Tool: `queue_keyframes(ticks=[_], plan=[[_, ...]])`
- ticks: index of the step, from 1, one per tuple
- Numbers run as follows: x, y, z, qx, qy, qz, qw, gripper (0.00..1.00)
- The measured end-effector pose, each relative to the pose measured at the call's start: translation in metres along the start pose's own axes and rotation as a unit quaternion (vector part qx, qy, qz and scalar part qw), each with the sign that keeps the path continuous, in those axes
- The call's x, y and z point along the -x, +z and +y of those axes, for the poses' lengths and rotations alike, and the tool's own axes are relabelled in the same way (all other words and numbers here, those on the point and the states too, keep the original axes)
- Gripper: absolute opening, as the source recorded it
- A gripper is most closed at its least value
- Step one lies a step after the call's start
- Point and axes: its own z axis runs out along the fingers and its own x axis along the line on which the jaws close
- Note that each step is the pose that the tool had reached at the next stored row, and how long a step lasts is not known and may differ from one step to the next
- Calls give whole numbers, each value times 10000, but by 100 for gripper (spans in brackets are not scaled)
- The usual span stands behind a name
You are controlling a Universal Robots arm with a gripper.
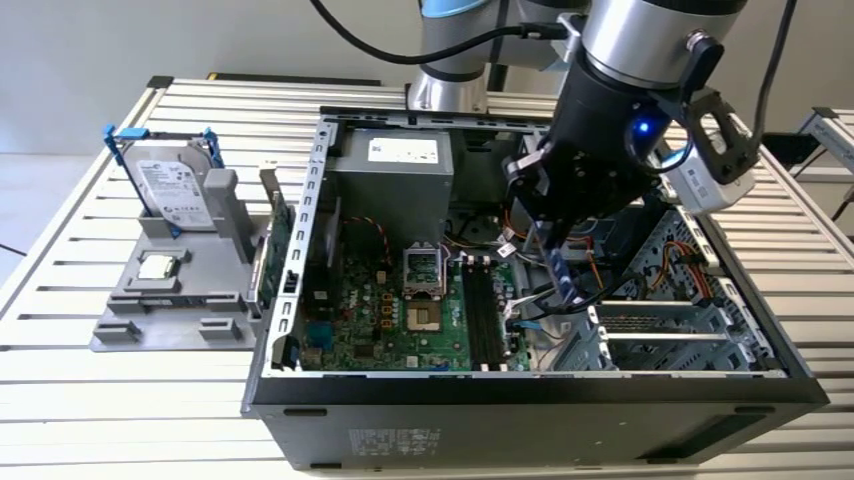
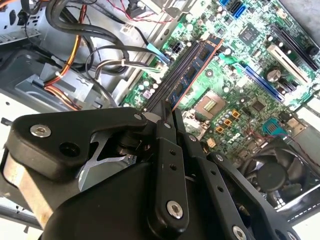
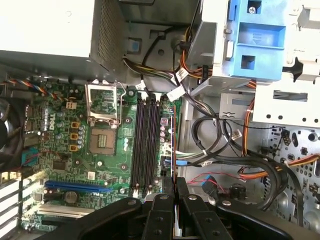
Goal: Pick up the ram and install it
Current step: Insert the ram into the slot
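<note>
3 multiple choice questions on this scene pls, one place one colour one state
1. Where is the hard drive? A on the floor; B on the grey holder beside the case; C on a shelf.
2. What colour is the hard drive's frame? A blue; B red; C white.
3. What state is the ram in? A seated in a slot; B lying on the table; C gripped above the motherboard.
Answers: 1 B, it stands on the holder at the exterior view's left. 2 A, blue bars edge it. 3 C, the gripper pinches it.

ram [image 3: 173, 145] near end hidden by end effector [image 3: 175, 189], fan [image 3: 6, 136] cut off
</note>
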Motion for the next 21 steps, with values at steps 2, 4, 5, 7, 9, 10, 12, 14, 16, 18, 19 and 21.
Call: queue_keyframes(ticks=[2,4,5,7,9,10,12,14,16,18,19,21], plan=[[0,13,0,-3,0,0,10000,0],[0,25,0,-4,0,0,10000,0],[0,32,1,-5,0,1,10000,0],[0,47,0,-4,0,0,10000,0],[1,61,0,-5,0,0,10000,0],[1,69,0,-5,0,1,10000,0],[1,84,0,-5,0,1,10000,0],[1,99,0,-4,0,0,10000,0],[1,113,0,-6,0,1,10000,0],[2,126,0,-8,0,1,10000,0],[2,135,0,-8,0,1,10000,0],[2,149,0,-11,0,1,10000,0]])
